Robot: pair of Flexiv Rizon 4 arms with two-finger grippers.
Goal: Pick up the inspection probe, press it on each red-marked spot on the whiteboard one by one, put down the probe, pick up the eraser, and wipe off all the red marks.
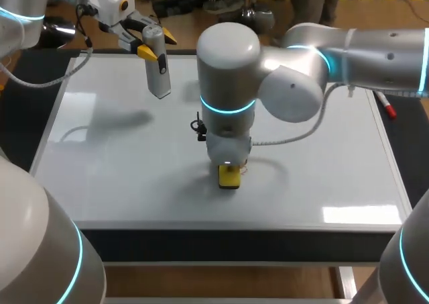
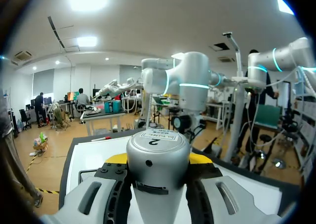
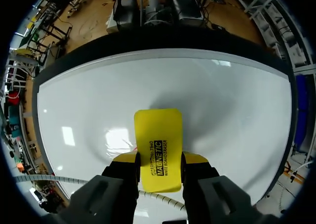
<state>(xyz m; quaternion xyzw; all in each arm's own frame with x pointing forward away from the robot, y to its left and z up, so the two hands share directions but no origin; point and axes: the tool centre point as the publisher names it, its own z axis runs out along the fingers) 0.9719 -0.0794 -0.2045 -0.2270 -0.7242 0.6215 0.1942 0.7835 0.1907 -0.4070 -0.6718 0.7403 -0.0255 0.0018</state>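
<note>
With our right gripper (image 3: 158,160) pinching the yellow eraser (image 3: 158,135) flat on the whiteboard (image 3: 237,100) near its middle and our left gripper (image 1: 157,43) clamping the probe (image 1: 159,72) above the far-left corner, uneven pressure may tilt the eraser and leave the faint red trace (image 3: 131,146) beside it.

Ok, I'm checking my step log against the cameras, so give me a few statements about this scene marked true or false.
The right claw is shut on the yellow eraser. True.
The left claw is empty. False: it holds the silver probe.
The probe lies flat on the whiteboard. False: it is held up off it.
A red-tipped pen lies beside the whiteboard's right edge. True.
</note>
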